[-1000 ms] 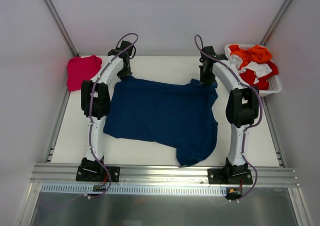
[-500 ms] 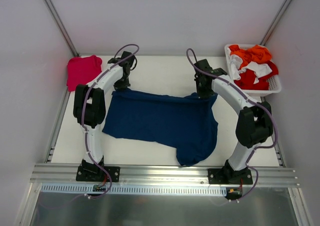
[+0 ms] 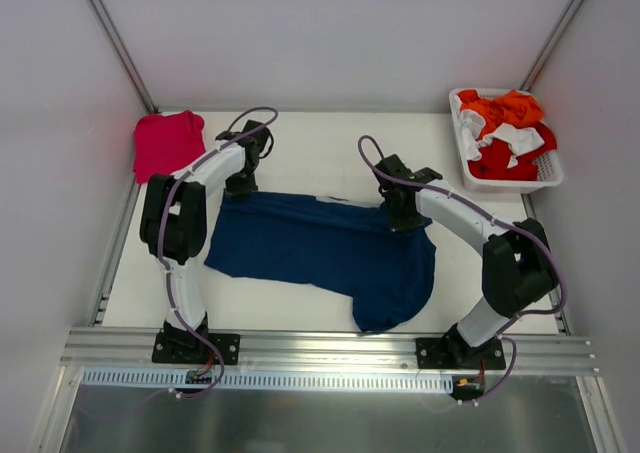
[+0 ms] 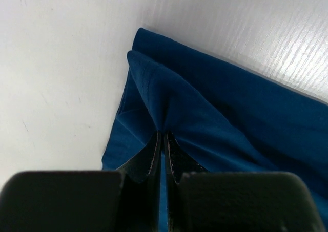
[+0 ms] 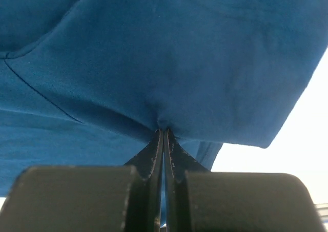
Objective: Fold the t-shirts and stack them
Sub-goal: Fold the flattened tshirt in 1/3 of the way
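Observation:
A dark navy t-shirt point(image 3: 320, 248) lies spread over the middle of the white table, its far edge lifted and drawn toward the near side. My left gripper point(image 3: 240, 186) is shut on the far left corner of that shirt point(image 4: 205, 119), the cloth bunching at its tips point(image 4: 163, 134). At the far right corner my right gripper point(image 3: 400, 216) pinches the same navy cloth point(image 5: 154, 63) shut between its tips point(image 5: 163, 131). A pinkish-red t-shirt point(image 3: 165, 141) sits folded at the far left of the table, apart from both grippers.
A white basket point(image 3: 545, 178) at the far right holds orange, red and white clothes. Metal rails run along the left and near edges of the table point(image 3: 330, 138). White walls close in the sides and back.
Both grippers have pulled the navy shirt's far edge toward the near side, folding it over. The right gripper moved mostly toward the near side.

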`<state>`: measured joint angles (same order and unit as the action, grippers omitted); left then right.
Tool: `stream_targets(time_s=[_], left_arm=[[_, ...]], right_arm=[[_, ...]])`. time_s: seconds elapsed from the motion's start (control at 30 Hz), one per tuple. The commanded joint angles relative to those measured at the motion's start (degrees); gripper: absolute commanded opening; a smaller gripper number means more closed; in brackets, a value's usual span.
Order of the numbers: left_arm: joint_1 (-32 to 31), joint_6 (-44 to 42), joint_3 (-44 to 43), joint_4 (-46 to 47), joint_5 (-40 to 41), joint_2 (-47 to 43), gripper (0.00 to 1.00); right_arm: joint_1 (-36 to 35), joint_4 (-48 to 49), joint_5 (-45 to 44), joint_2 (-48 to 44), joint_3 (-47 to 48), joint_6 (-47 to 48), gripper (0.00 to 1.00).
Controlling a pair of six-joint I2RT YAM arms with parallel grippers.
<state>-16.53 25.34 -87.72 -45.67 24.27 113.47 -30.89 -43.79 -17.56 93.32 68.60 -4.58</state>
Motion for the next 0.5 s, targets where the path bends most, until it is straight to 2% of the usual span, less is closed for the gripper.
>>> stream_targets(time_s=[0.0, 0.03, 0.07, 0.1, 0.13, 0.17, 0.2, 0.27, 0.3, 0.33, 0.47], left_arm=[[-0.34, 0.85, 0.53, -0.47, -0.19, 0.34, 0.00], [-0.43, 0.85, 0.71, -0.47, -0.36, 0.70, 0.01], [-0.43, 0.50, 0.80, -0.30, -0.80, 0.96, 0.08], [-0.34, 0.32, 0.80, -0.30, -1.59, 1.31, 0.21], [-0.51, 0.32, 0.80, -0.30, -1.42, 1.75, 0.38], [-0.69, 0.32, 1.06, -0.21, -0.90, 1.75, 0.64], [-0.78, 0.58, 1.32, -0.12, -0.28, 1.49, 0.98], [-1.56, 1.28, 2.99, 0.84, 1.21, 0.18, 0.99], [-1.92, 1.37, 3.78, 2.50, 2.78, -2.18, 0.99], [-2.36, 1.55, 5.01, 3.21, 3.58, -3.68, 0.99], [-3.68, 1.56, 4.32, 4.71, 3.24, -10.10, 0.99]], right_arm=[[-1.18, -0.42, -1.25, -0.33, -1.27, -2.80, 0.01], [-1.36, -0.24, -1.33, -0.16, -1.88, -3.15, 0.01], [-1.45, 0.19, -1.33, 0.54, -2.32, -3.42, 0.00], [-1.62, 0.28, -1.33, 0.90, -2.50, -3.59, 0.02], [-1.71, 0.37, -1.25, 1.42, -2.59, -3.68, 0.12], [-1.80, 0.46, -1.07, 2.12, -2.77, -3.94, 0.54], [-2.32, 0.46, -1.24, 2.30, -2.77, -4.12, 0.69], [-3.38, 0.37, -3.70, 1.70, -2.85, -4.56, 0.77], [-4.51, 0.46, -4.75, -0.14, -2.77, -4.74, 0.87], [-4.87, 0.29, -6.50, -1.46, -2.51, -4.82, 0.93], [-5.23, 0.02, -7.05, -8.32, -0.14, -3.60, 0.97]])
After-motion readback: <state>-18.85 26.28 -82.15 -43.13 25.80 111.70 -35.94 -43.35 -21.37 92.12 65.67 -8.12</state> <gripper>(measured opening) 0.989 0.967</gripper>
